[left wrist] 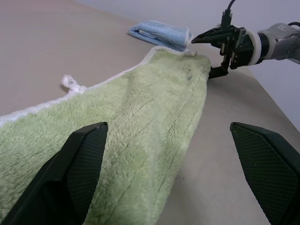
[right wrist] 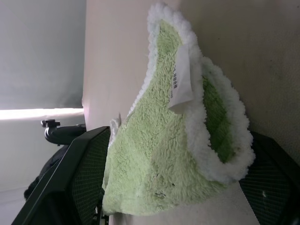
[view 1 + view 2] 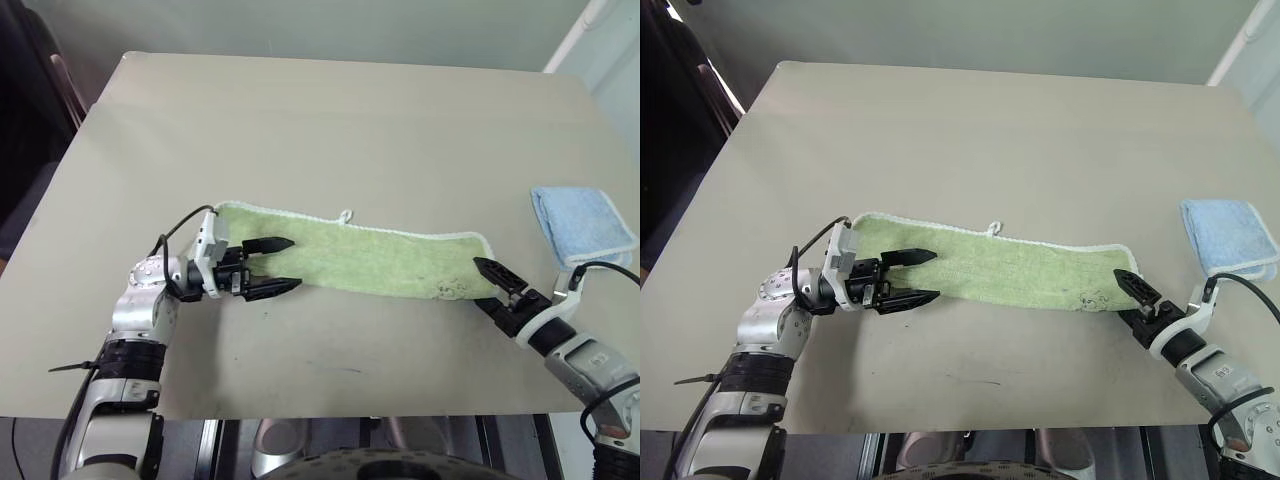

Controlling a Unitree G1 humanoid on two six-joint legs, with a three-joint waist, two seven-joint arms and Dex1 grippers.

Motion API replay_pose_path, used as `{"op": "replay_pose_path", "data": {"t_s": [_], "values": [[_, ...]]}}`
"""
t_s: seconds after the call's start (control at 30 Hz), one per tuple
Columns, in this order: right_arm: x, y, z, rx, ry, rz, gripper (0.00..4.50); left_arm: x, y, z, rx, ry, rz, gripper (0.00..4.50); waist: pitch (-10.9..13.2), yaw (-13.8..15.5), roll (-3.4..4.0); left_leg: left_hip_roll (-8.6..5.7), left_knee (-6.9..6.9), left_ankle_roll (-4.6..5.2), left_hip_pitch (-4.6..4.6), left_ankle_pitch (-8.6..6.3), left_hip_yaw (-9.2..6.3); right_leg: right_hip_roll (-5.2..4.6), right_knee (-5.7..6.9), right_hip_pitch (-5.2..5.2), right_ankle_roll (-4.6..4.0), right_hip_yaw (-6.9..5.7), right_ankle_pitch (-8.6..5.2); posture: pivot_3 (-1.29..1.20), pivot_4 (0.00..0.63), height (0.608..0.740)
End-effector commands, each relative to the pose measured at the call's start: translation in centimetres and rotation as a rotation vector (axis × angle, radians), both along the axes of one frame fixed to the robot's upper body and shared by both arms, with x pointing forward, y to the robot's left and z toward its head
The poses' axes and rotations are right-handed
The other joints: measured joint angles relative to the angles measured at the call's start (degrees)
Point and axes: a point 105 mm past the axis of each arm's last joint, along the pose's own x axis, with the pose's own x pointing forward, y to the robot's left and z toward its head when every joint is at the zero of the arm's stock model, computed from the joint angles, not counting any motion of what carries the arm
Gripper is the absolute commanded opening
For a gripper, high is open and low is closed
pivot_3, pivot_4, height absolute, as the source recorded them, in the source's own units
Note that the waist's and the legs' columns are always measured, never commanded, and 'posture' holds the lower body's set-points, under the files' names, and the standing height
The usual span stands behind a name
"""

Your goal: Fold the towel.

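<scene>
Left gripper sits nearest the camera, level over the towel's left end, fingers spread wide with one above the cloth and one at its near edge, nothing pinched. Towel lies folded into a long narrow strip across the middle of the table, small white loop on its far edge. Right gripper sits at the towel's right end, fingers spread around the corner, not clamped. Blue cloth lies folded near the table's right edge.
</scene>
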Motion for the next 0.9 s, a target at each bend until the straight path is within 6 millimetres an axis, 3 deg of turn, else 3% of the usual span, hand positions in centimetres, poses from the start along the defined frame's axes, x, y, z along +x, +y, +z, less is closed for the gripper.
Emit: {"op": "replay_pose_path", "data": {"t_s": [0.03,0.2,0.33,0.7,0.9], "values": [[-0.2,-0.8,-0.3,-0.02,0.023,-0.037,3.26,0.2,0.4,0.6,0.007,-0.042,-0.002,4.5,0.0,0.0,0.02,0.0,0.0,0.01,0.0,-0.01,0.0,0.0,0.0,-0.01,0.03,0.0,-0.05,0.0,0.15,0.74],[-0.1,-0.7,-0.2,-0.023,0.021,-0.038,1.53,0.4,0.6,0.6,0.007,-0.049,0.004,4.5,0.0,0.0,0.05,0.01,-0.02,-0.01,-0.04,-0.16,0.0,0.0,0.07,-0.11,-0.15,0.0,-0.11,0.0,0.15,0.74],[0.2,-1.1,0.1,-0.025,0.013,-0.062,0.1,0.9,0.8,1.0,-0.014,-0.057,0.017,4.5,0.0,-0.1,0.06,0.03,-0.03,0.0,-0.04,-0.31,0.0,0.01,0.09,-0.14,0.18,-0.02,-0.06,0.0,0.15,0.74],[-0.5,-4.9,1.3,-0.095,-0.02,-0.14,0.04,1.8,0.5,2.6,-0.069,-0.072,0.024,4.5,0.0,0.0,0.12,0.03,-0.03,0.17,-0.04,-0.48,0.14,-0.07,0.06,-0.09,0.36,-0.03,-0.2,0.0,0.15,0.74],[-0.8,-9.8,3.4,-0.196,-0.06,-0.197,0.04,2.2,0.3,3.0,-0.082,-0.073,0.026,4.5,0.1,0.0,0.21,0.01,-0.02,0.2,-0.04,-0.52,0.19,-0.16,0.05,-0.06,0.41,-0.04,-0.24,0.0,0.15,0.74]]}}
